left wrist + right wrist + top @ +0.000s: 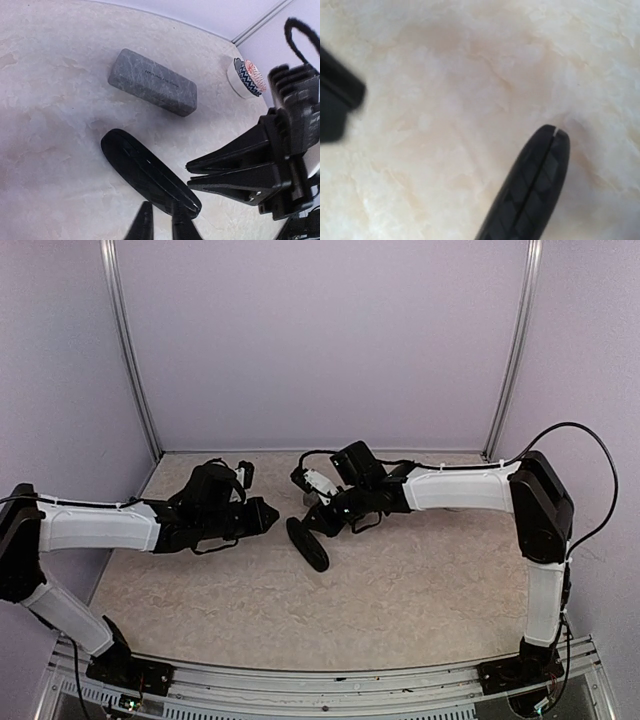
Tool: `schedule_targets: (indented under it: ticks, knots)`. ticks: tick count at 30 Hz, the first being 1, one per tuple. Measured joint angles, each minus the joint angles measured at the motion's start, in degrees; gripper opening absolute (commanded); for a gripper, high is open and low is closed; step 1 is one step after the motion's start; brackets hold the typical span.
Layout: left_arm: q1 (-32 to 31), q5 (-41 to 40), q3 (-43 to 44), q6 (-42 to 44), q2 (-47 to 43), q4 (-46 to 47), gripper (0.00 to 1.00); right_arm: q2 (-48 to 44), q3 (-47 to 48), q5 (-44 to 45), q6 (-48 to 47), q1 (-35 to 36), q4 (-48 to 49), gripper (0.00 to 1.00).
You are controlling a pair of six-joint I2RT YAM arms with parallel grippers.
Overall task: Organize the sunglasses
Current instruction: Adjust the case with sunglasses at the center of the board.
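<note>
The sunglasses are out of view in every frame. A closed black oval glasses case (pixel 142 167) lies on the table, also seen from above (pixel 308 543). My left gripper (pixel 162 210) hovers at the case's near end, its fingers a narrow gap apart with table showing between them; the right finger overlaps the case's tip. From above, the left gripper (pixel 270 515) is just left of the case. My right gripper (pixel 555 131) is nearly shut, fingers a narrow gap apart with nothing between them, over bare table. It points at the case's end from the right (pixel 190 172).
A closed grey rectangular case (pixel 152 82) lies beyond the black case. A small white round object with a blue zigzag pattern (pixel 245 77) sits near the back wall. Purple walls and metal posts (pixel 135 360) enclose the table.
</note>
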Motion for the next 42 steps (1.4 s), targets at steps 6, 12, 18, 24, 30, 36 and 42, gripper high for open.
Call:
schedule_targets:
  ticks: [6, 12, 18, 24, 30, 36, 42]
  knots:
    - [1.55, -2.49, -0.17, 1.09, -8.44, -3.8, 0.47, 0.26, 0.7, 0.57, 0.7, 2.4, 0.61, 0.22]
    - [3.48, -5.18, -0.28, 2.21, -18.18, -9.05, 0.7, 3.3, 3.91, 0.9, 1.57, 4.09, 1.38, 0.17]
    - [5.46, -7.89, -0.26, 3.61, -26.82, -14.78, 0.88, 6.49, 4.42, 2.19, 2.64, 4.46, 1.42, 0.11]
    - [7.17, -10.6, -0.13, 5.99, -33.11, -20.52, 0.99, 7.74, 4.5, 5.29, 3.06, 4.46, 0.76, 0.11]
    - [7.58, -12.61, 0.63, 8.22, -36.13, -24.44, 0.99, 7.74, 4.68, 9.64, 3.06, 4.46, 0.15, 0.1]
    - [7.65, -13.57, 0.79, 9.25, -37.79, -26.16, 0.99, 7.72, 3.26, 13.75, 3.52, 3.93, 0.15, 0.1]
    - [7.72, -13.79, 0.76, 9.6, -37.81, -26.88, 0.99, 6.38, -1.11, 15.8, 4.59, 2.32, 0.35, 0.15]
